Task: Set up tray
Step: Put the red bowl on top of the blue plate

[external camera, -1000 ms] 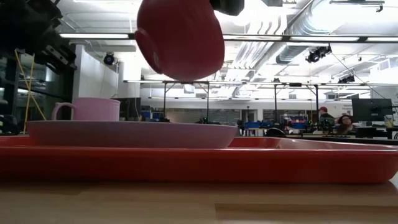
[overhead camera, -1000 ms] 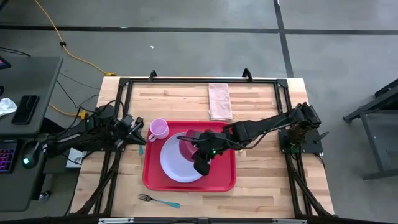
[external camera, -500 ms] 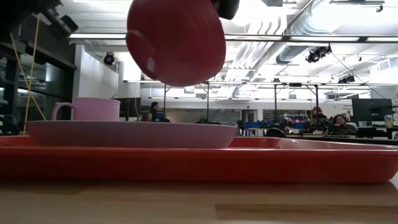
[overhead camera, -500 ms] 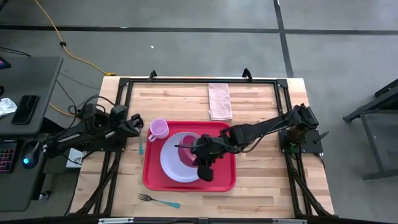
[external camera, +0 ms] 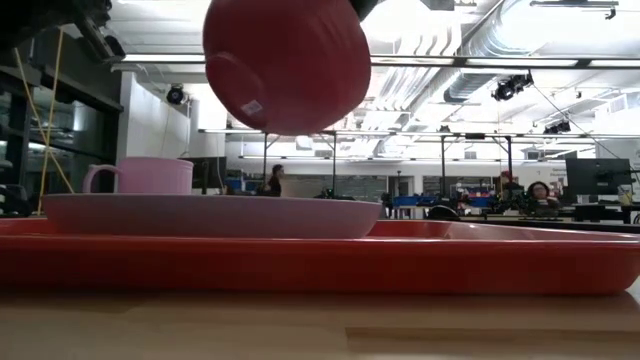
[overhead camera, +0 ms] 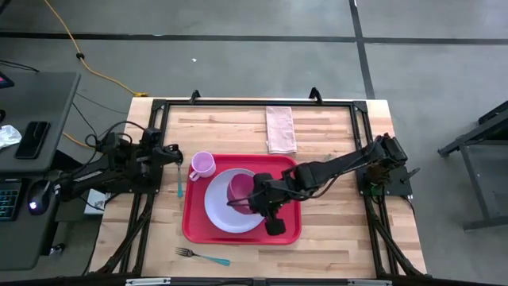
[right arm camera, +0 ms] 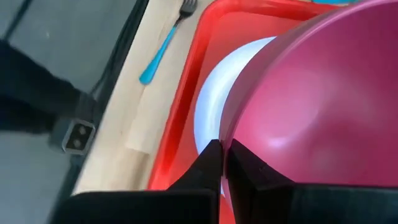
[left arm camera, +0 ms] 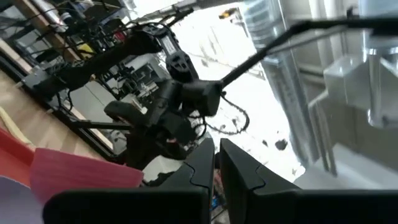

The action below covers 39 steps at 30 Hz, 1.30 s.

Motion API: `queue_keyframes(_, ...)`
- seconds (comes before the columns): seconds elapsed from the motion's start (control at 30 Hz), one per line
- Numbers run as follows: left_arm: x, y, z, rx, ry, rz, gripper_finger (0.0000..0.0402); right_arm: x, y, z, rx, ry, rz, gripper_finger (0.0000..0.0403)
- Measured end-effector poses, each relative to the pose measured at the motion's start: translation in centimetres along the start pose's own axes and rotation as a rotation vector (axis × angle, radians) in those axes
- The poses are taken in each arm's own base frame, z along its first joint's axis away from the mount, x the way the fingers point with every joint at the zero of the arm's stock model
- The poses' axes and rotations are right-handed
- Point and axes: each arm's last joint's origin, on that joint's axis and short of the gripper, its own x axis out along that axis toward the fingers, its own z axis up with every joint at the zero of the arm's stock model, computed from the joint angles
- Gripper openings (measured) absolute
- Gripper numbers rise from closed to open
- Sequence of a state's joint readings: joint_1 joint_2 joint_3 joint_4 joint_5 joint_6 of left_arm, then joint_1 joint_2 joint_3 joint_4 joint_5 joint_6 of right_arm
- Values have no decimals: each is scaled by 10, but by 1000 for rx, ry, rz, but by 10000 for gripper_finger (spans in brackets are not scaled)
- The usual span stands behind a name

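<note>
Two hands in use. My right hand (overhead camera: pixel 255 200) pinches the rim of a dark red bowl (overhead camera: pixel 240 189), held above the lavender plate (overhead camera: pixel 222 214) on the red tray (overhead camera: pixel 290 226) mid-desk (overhead camera: pixel 333 143). My left hand (overhead camera: pixel 176 153) is slightly open, empty, beside a pink mug (overhead camera: pixel 202 164).

The tray (overhead camera: pixel 290 226) is set at table (overhead camera: pixel 333 246) centre. The plate (overhead camera: pixel 218 214) is laid in the tray's left half. A bowl (overhead camera: pixel 240 191) is held above the plate, clear of it, by the right gripper (overhead camera: pixel 255 199), clamped on its rim. A mug (overhead camera: pixel 202 165) is placed in the tray's far-left corner. A napkin (overhead camera: pixel 280 129) is laid behind the tray. One fork (overhead camera: pixel 202 256) is laid in front of the tray, another utensil (overhead camera: pixel 179 182) left of it. The left gripper (overhead camera: pixel 173 156) is parked left of the mug.
</note>
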<state>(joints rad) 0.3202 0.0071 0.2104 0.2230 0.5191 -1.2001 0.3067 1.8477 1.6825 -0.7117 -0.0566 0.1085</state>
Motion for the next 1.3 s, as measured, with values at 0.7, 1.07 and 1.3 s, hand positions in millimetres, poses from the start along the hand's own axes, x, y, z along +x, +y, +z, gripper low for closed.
queue_keyframes(0.7, 68, -13, 45, -116, 95, 103, 58, -2, -6, -11, -398, 149, -276, 0)
queue_keyframes(1.07, 131, 0, 75, -191, 302, 218, 58, -5, -10, -21, -412, 263, -368, 0)
queue_keyframes(1.3, 145, 21, 74, -242, 366, 272, 58, -7, -11, -24, -387, 294, -416, 0)
